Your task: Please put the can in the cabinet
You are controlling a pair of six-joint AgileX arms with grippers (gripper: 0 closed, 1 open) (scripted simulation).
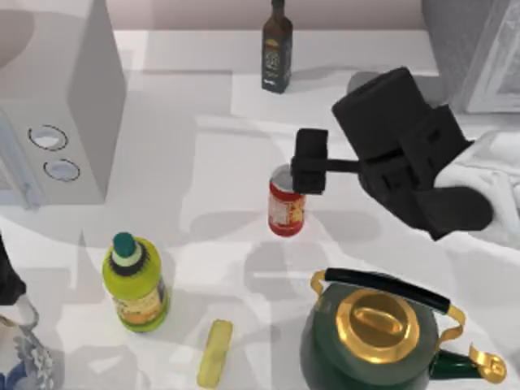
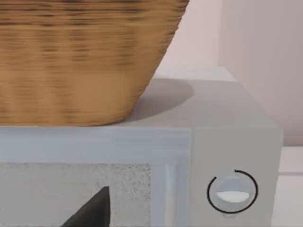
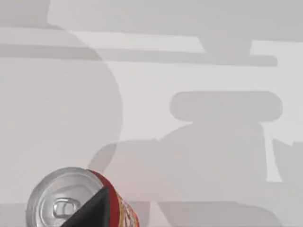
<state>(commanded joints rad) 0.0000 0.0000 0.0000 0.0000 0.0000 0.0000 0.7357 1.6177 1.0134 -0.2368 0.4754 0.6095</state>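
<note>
Along the near edge of the worktop (image 1: 244,97), the top view shows a green kettle (image 1: 375,345) with a gold lid toward the right, cut off at the bottom, a small yellow block (image 1: 215,353) lying flat left of it, a yellow-green bottle (image 1: 135,283) further left, and a blue-patterned vase (image 1: 20,357) clipped at the left corner. Bare surface lies between the block, the kettle and the can (image 1: 286,205), which stands upright near the middle, well apart from all of them. The right gripper (image 1: 309,162) hangs over the can's far rim, hiding part of its silver top; whether its fingers are wide or narrow cannot be told, and nothing sits between them. In the right wrist view one dark fingertip (image 3: 90,212) overlaps the can (image 3: 71,201) and open worktop stretches beyond. A white box (image 1: 61,106) with two dials stands at the left; the left wrist view faces it (image 2: 227,142) closely, under a wicker basket (image 2: 80,56). A dark bottle (image 1: 277,49) stands at the far edge. The cabinet (image 1: 487,53) sits in the far right corner, cut off by the frame, with the white casing of the right arm before it.
</note>
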